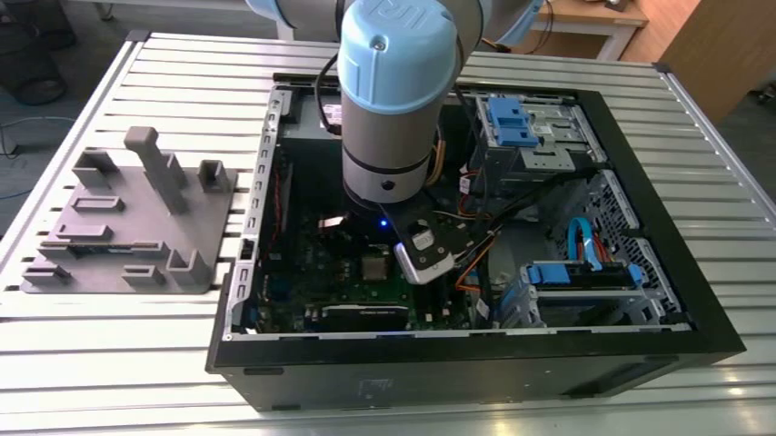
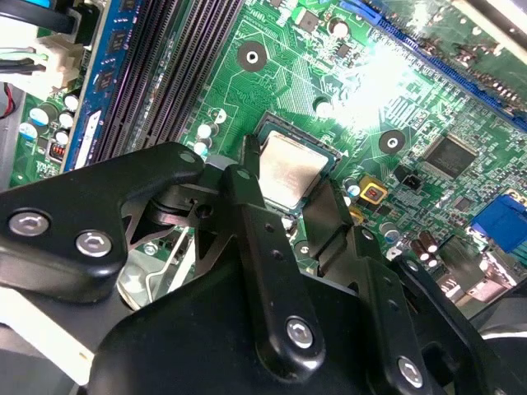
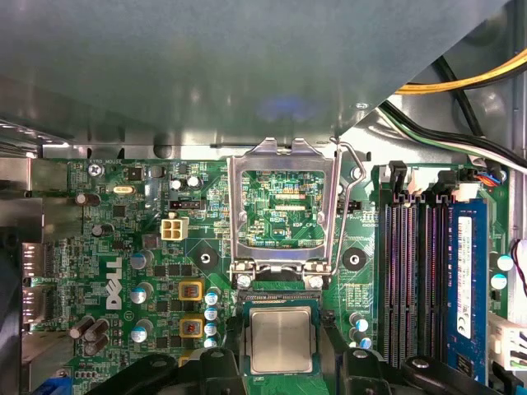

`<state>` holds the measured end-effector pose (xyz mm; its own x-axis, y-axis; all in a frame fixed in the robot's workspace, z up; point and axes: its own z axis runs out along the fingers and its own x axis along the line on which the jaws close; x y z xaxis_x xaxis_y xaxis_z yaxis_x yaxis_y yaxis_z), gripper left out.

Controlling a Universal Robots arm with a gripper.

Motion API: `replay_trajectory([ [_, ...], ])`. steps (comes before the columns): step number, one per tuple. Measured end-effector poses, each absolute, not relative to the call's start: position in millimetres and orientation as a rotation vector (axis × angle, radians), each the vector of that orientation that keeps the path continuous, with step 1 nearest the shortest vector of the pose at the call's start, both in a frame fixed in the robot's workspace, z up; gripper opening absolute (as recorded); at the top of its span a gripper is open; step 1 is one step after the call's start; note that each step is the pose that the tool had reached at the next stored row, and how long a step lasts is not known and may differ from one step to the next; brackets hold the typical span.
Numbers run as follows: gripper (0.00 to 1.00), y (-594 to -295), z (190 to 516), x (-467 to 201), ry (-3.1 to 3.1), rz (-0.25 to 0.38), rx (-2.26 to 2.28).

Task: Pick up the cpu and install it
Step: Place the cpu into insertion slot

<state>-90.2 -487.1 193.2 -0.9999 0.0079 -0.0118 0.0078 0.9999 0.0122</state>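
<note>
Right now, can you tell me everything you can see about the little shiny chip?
The cpu is a small flat square with a dull silver metal top and a thin pale rim. It lies level, face up, at the socket on the green motherboard, just beside the flipped-open metal frame. The black tool clamps it on two opposite edges.

My arm (image 1: 391, 136) is a silver-grey tube topped by a pale blue cap (image 1: 398, 41), with a black cable (image 1: 323, 91) alongside and a small blue light (image 1: 383, 221) at the wrist. My gripper (image 2: 288, 177) is built of black link plates pinned with silver hex screws (image 2: 300, 332).
</note>
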Motion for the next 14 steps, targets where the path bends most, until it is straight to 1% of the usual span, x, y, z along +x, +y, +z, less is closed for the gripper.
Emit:
replay_trajectory([
  [3,0.48,-487.0,192.7,-90.2,3.130,0.016,0.012],
  [7,0.48,-487.1,192.4,-90.2,3.130,-0.004,0.013],
  [14,0.48,-487.1,191.7,-90.5,3.130,-0.005,0.013],
])
